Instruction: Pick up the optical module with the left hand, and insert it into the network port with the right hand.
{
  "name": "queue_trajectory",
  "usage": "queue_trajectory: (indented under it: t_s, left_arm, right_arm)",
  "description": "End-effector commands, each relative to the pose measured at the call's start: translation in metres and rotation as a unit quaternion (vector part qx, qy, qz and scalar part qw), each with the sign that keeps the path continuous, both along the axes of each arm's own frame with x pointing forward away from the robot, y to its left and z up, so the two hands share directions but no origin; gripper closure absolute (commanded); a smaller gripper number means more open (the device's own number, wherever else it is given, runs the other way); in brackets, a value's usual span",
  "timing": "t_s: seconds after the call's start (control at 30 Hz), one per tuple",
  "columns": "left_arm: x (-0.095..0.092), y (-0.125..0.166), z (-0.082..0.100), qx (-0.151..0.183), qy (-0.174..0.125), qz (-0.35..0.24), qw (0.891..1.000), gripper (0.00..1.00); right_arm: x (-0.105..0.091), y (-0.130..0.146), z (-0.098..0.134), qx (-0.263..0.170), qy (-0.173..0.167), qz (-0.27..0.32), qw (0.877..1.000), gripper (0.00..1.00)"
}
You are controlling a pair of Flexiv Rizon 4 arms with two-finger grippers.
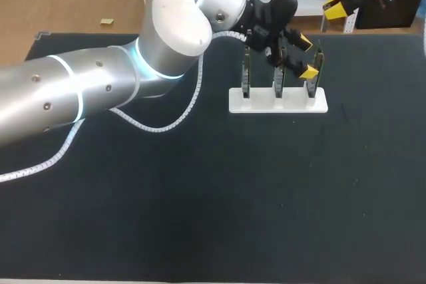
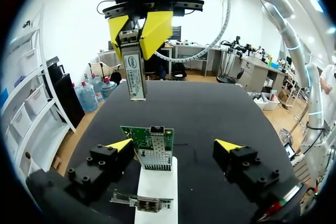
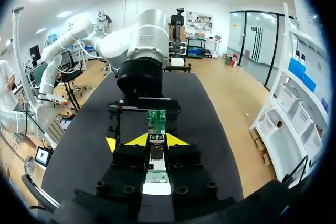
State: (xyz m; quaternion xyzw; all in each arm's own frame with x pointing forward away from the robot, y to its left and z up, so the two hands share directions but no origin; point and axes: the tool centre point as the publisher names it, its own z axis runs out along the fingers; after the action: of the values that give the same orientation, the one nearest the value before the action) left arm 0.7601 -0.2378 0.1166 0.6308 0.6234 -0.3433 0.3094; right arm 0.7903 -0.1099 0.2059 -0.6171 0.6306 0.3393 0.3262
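- Silver left arm [image 1: 100,84] comes in from the left and hides the table under it. A white coiled cable [image 1: 166,124] trails from it.
- Yellow-tipped left gripper [image 1: 306,56] hangs over the stand, fingers spread wide and gripping nothing. Its black body covers the top of the middle board.
- White stand [image 1: 278,101] holds three green circuit boards [image 1: 245,71] upright, edge-on from the head camera. The left wrist view shows one board's metal network port [image 2: 156,157] between the spread fingers. Another board nearer the camera is only partly seen.
- Right gripper [image 2: 135,40] is at the table's far edge, clenched on the silver optical module [image 2: 134,74], which hangs from its tips well apart from the port. From the head camera the module cannot be made out.
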Motion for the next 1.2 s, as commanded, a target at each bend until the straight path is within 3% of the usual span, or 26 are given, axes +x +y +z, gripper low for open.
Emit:
queue_trajectory:
  t_s: [0.03,1.2]
  left_arm:
    - [0.002,-0.001,0.0,0.001,0.001,0.001,1.0,0.0]
    - [0.004,0.001,0.0,0.0,0.006,0.008,1.0,0.0]
  right_arm:
    - [-0.003,-0.001,0.0,0.0,-0.002,-0.003,1.0,1.0]
    - [-0.001,0.001,-0.012,0.001,0.012,0.0,1.0,1.0]
